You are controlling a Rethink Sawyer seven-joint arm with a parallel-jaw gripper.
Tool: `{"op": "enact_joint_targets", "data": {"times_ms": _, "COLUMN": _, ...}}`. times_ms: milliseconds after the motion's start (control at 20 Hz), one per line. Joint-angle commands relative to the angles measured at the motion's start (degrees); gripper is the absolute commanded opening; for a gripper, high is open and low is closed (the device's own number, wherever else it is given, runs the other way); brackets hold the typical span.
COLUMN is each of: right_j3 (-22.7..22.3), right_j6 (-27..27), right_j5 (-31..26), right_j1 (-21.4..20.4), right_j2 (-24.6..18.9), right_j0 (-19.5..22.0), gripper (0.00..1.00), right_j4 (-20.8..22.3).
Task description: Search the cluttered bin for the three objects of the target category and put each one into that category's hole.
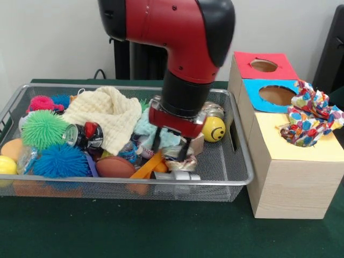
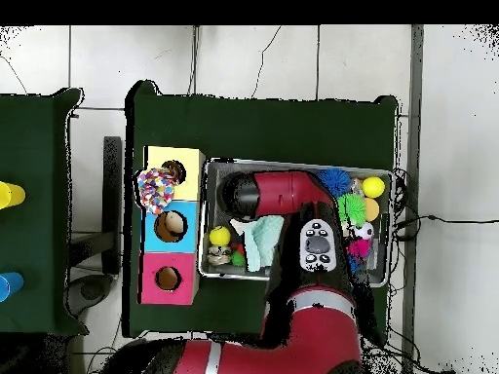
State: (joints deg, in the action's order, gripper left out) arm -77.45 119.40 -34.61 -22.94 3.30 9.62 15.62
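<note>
Tool low in bin, cream cloth and smiley ball flanking.

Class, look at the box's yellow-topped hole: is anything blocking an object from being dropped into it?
Yes. A crumpled multicoloured polka-dot cloth is stuffed into the yellow-topped hole, covering most of its opening; the blue-topped hole and red-topped hole look open.

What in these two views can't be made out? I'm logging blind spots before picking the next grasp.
- Gripper: in the front view its tips sink into the clutter; the overhead view hides it under the arm, so any hold is unclear.
- Bin middle: arm covers it overhead.
- Yellow hole: the spotted cloth blocks it.
- Can: label too small to read.
</note>
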Motion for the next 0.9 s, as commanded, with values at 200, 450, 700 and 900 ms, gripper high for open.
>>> {"op": "enact_joint_targets", "data": {"times_ms": 200, "right_j3": -20.5, "right_j6": -14.1, "right_j5": 2.7, "right_j1": -9.9, "right_j2": -1.8, "right_j0": 13.6, "gripper": 1.0, "right_j4": 11.0}}
{"op": "enact_joint_targets", "data": {"times_ms": 450, "right_j3": -21.1, "right_j6": -12.3, "right_j5": 11.2, "right_j1": -3.8, "right_j2": -3.4, "right_j0": 18.2, "gripper": 1.0, "right_j4": 18.9}}
{"op": "enact_joint_targets", "data": {"times_ms": 700, "right_j3": -16.1, "right_j6": -10.7, "right_j5": 14.5, "right_j1": 5.4, "right_j2": -5.9, "right_j0": 20.3, "gripper": 1.0, "right_j4": 25.2}}
{"op": "enact_joint_targets", "data": {"times_ms": 900, "right_j3": -12.2, "right_j6": -10.3, "right_j5": 15.6, "right_j1": 10.1, "right_j2": -6.7, "right_j0": 20.5, "gripper": 1.0, "right_j4": 28.5}}
